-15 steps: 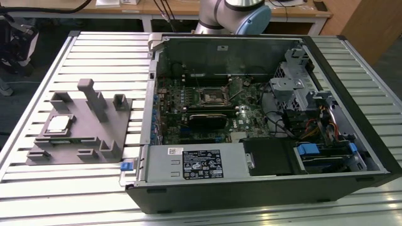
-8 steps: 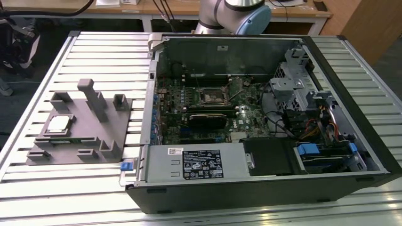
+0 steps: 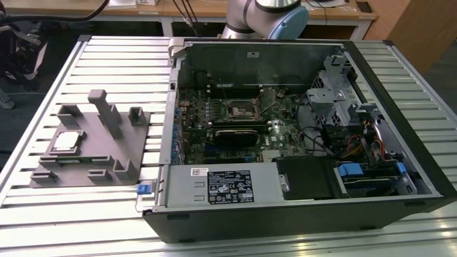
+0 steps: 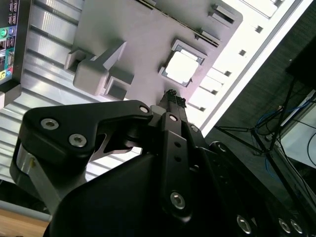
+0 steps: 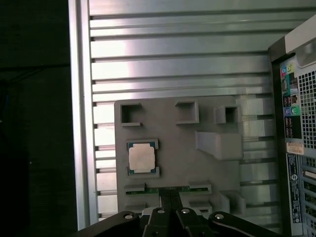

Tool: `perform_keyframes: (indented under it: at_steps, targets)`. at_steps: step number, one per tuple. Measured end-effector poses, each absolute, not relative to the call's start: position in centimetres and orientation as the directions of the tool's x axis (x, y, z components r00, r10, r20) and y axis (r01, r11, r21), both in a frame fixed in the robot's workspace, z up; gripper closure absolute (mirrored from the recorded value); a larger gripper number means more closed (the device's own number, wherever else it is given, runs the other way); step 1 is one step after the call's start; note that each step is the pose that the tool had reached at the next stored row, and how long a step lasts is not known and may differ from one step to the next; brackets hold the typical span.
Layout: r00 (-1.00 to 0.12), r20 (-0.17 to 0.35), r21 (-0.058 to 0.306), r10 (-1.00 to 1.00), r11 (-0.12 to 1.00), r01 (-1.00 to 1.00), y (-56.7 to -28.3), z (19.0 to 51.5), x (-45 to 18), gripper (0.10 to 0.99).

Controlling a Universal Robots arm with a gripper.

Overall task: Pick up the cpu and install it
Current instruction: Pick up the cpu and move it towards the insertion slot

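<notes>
The cpu, a small square chip with a pale silvery top, lies flat in its recess on the grey plastic holder, on the exterior view's left. Both wrist views look down on the cpu from well above. My gripper hangs over the holder, apart from the chip and off to one side of it. Its two black fingers are pressed together at the tips with nothing between them.
An open computer case lies on the slatted metal table, to the exterior view's right of the holder. Inside it the black square socket sits on the motherboard, with drive cages, cables and a labelled grey box around it. Posts stand up from the holder.
</notes>
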State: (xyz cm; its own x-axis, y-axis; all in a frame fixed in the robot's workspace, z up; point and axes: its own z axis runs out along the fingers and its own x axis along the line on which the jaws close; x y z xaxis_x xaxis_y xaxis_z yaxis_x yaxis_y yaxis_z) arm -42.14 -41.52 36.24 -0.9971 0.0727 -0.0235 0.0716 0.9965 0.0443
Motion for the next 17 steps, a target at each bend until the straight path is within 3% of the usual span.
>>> perform_keyframes:
  at_steps: [17]
  targets:
    - [-0.997,-0.024,0.044,0.073,0.996,0.072,-41.53,35.26,-42.14,0.98]
